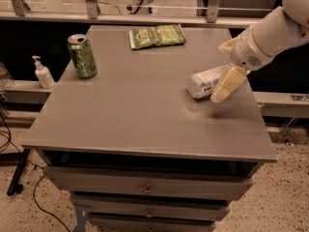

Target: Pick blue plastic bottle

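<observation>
The blue plastic bottle [204, 81] lies on its side on the right part of the grey table [130, 105], its pale label facing me. My gripper [226, 65] comes in from the right on a white arm and is open. Its cream fingers [229, 84] stand apart at the bottle's right end, one on the near side and one on the far side. The near finger covers that end of the bottle. The bottle rests on the table.
A green drink can [82, 56] stands at the table's back left. A green snack bag [157, 36] lies at the back middle. A small white pump bottle [43, 73] stands on a ledge left of the table. Drawers sit under the tabletop.
</observation>
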Controlling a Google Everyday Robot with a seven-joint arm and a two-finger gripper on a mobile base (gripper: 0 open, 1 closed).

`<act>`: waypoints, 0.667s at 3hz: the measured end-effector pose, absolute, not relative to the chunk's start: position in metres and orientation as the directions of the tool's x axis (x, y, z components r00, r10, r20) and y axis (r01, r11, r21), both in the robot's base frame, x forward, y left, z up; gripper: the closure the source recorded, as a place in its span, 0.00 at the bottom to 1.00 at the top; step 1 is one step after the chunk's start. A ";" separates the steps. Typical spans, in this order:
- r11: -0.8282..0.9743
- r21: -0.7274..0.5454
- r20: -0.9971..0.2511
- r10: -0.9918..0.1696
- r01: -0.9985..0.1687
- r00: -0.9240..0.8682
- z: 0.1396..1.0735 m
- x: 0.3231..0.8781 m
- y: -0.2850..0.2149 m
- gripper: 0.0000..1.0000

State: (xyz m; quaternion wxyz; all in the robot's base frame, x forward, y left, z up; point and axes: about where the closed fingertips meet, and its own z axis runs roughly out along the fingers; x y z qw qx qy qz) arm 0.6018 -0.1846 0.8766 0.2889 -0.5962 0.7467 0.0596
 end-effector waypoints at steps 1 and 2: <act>0.250 -0.233 -0.490 -0.865 -0.940 -0.109 0.864 0.612 -0.176 0.18; 0.240 -0.215 -0.493 -0.864 -0.947 -0.107 0.861 0.617 -0.169 0.41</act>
